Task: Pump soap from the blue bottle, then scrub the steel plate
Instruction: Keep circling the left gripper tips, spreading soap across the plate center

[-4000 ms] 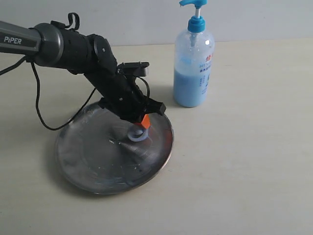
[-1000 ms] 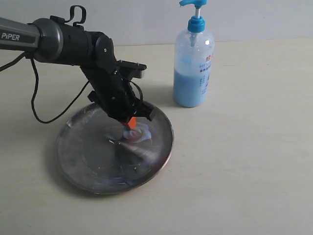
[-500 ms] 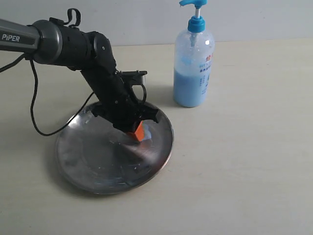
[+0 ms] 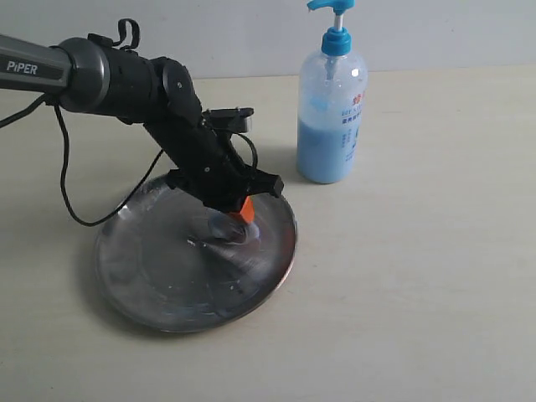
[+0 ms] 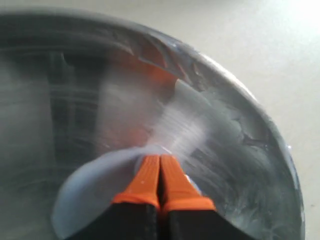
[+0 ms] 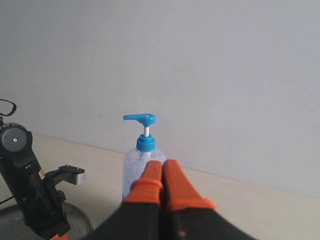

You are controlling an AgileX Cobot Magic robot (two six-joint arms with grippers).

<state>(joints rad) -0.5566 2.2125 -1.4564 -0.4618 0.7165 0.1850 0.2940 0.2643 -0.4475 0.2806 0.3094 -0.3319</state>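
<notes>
Steel plate (image 4: 142,280): rigid, probably slippery with soap (image 5: 85,195) (grip the rim); left tool (image 4: 244,210), pressed together, at two o'clock.

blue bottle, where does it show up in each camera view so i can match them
Exterior view: the blue bottle stands upright, upper right of centre, just beyond the steel plate.
Left wrist view: not in it; only the plate's smeared inside shows.
Right wrist view: mid-picture, its body partly hidden behind the right gripper.
Shared landmark: the steel plate, visible in all three views.
</notes>
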